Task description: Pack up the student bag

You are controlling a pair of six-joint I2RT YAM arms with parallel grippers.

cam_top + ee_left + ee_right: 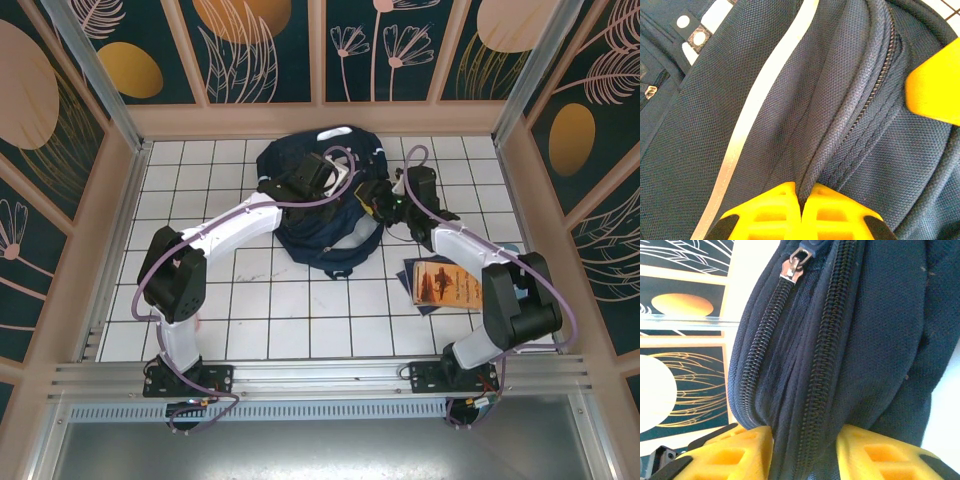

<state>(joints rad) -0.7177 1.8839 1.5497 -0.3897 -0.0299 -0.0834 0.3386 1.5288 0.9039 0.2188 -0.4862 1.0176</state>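
The student bag [305,232], a dark navy backpack with a thin white stripe [755,110], lies at the back middle of the tiled table. My left gripper [333,176] [801,194] is on top of it, shut on a raised fold of navy fabric beside a zipper seam. My right gripper [372,196] [805,437] meets the bag from the right. Its yellow fingers [740,450] press on both sides of a bunch of fabric with two zipper tracks. A silver zipper pull [791,266] hangs further up that track. One yellow right fingertip [935,87] shows in the left wrist view.
A flat book with a tan cover [445,283] lies on the white tiles [250,300] to the right of the bag, near the right arm. Patterned walls close in the table on the back and both sides.
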